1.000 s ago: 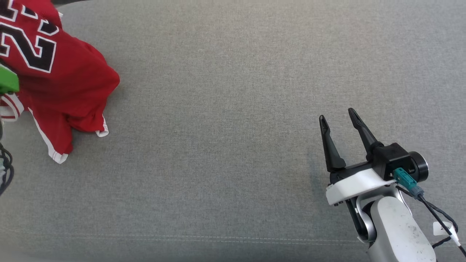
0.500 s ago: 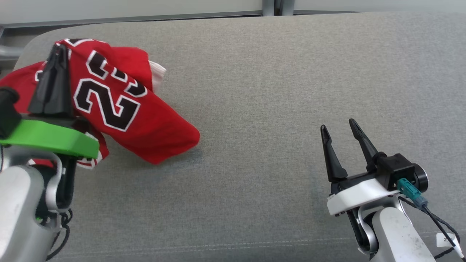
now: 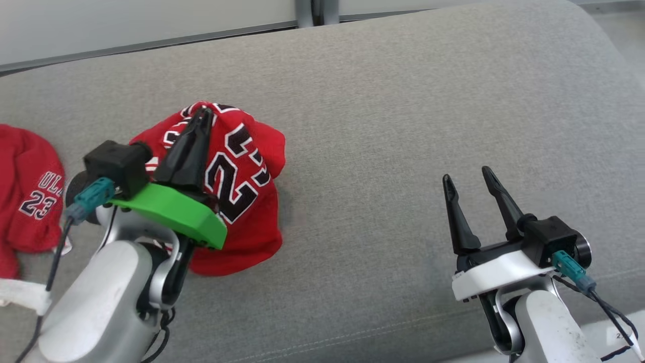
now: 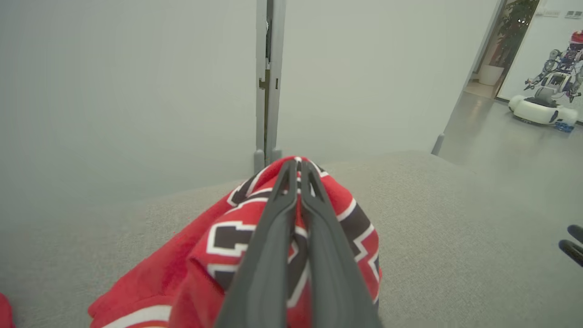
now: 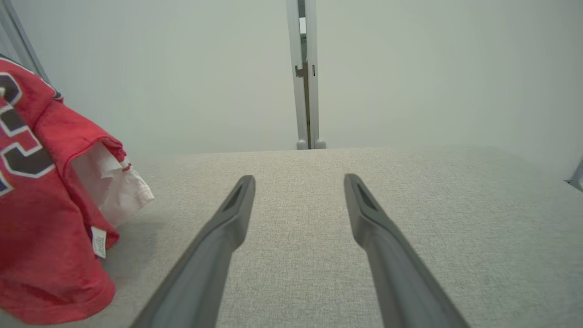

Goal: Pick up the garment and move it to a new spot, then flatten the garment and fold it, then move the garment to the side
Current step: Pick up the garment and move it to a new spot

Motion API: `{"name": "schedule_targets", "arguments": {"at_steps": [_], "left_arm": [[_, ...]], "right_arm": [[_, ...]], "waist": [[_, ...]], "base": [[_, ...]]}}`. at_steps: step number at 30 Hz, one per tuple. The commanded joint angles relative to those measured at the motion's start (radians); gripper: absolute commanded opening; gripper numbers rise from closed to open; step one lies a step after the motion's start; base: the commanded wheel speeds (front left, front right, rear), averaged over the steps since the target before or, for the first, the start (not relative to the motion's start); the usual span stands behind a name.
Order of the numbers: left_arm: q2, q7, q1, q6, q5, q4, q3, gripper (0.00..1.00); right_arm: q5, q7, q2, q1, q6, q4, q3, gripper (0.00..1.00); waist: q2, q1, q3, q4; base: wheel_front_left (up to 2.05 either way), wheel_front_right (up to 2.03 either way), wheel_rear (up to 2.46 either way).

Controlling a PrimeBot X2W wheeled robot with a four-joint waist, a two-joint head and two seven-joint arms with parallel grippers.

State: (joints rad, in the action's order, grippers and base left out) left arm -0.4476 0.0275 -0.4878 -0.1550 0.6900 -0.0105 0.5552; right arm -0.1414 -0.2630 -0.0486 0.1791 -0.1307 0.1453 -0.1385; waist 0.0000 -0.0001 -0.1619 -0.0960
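The left gripper (image 3: 203,116) is clenched on a fold of the red garment (image 3: 249,212), which hangs bunched from it, lower edge on the grey cushion (image 3: 383,131), left of centre. The right gripper (image 3: 466,176) is released, well apart, holding nothing.

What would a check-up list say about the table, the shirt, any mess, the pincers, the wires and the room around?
Surface: grey cloth-covered table, bare in front of the right pincer.
Job's things: red shirt with black and white numbers, bunched up; its lower edge seems to rest on the table.
Clutter: second red shirt lying at the table's left end.
Pincers: left pincer shut on the red shirt; right pincer open, holding nothing.
Cables: a dark wire at each wrist, on the left plug and the right plug; neither touches the shirts.
Surroundings: pale wall with a grey post; another robot far off through an opening.
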Motion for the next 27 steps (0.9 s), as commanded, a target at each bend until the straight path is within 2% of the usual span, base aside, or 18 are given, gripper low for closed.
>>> {"name": "schedule_targets", "arguments": {"at_steps": [1,11,16,21,26,27], "left_arm": [[0.025,0.002,-0.031,0.018,0.003,0.033,0.017,0.0],[0.136,0.024,-0.147,0.079,-0.001,0.224,0.073,0.0],[0.199,0.036,-0.24,0.125,-0.015,0.359,0.106,0.0],[0.227,0.04,-0.268,0.151,-0.003,0.457,0.118,0.0],[0.257,0.042,-0.275,0.188,0.01,0.543,0.141,0.0],[0.261,0.045,-0.278,0.192,0.011,0.559,0.144,0.4]], "right_arm": [[-0.011,-0.004,-0.003,0.0,0.0,-0.002,0.002,1.0],[-0.041,-0.004,-0.003,0.013,0.0,-0.019,0.007,1.0],[-0.073,-0.004,-0.002,0.028,0.0,-0.026,-0.007,1.0],[-0.088,-0.004,-0.002,0.03,0.0,-0.03,-0.014,1.0],[-0.097,-0.004,-0.002,0.028,0.0,-0.034,-0.012,1.0],[-0.098,-0.004,-0.002,0.029,0.0,-0.034,-0.01,1.0]], "waist": [[0.0,0.0001,-0.019,-0.083],[0.0,0.0001,-0.075,-0.216],[0.0,0.0001,-0.116,-0.298],[0.0,0.0001,-0.14,-0.332],[0.0,0.0001,-0.156,-0.336],[0.0,0.0001,-0.158,-0.334]], "base": [[0.0,0.0,0.0],[0.0,0.0,0.0],[0.0,0.0,0.0],[0.0,0.0,0.0],[0.0,0.0,0.0],[0.0,0.0,0.0]]}}
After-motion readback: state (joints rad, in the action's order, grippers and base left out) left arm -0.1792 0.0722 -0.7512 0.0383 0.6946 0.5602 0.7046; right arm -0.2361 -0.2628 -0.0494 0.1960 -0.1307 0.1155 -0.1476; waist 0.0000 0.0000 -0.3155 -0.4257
